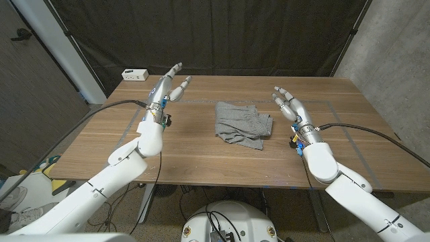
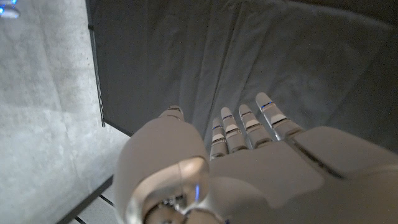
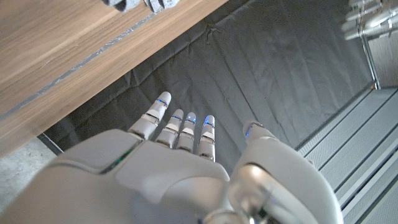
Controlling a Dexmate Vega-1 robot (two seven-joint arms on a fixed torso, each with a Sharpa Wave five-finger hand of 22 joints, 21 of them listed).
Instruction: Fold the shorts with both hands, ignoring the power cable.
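Grey shorts (image 1: 242,122) lie crumpled in a loose heap at the middle of the wooden table (image 1: 201,158). My left hand (image 1: 168,86) is raised above the table to the left of the shorts, fingers apart and pointing toward the far edge, holding nothing. My right hand (image 1: 287,104) hovers to the right of the shorts, fingers spread and empty. In the left wrist view the left hand (image 2: 249,162) shows its palm against the dark curtain. In the right wrist view the right hand (image 3: 180,168) shows likewise, with the table (image 3: 68,50) beyond it.
A small white box (image 1: 135,74) sits at the table's far left corner. Black cables (image 1: 101,111) run along both arms. A dark curtain (image 1: 222,33) hangs behind the table. Faint tape lines (image 1: 201,101) mark a rectangle on the tabletop.
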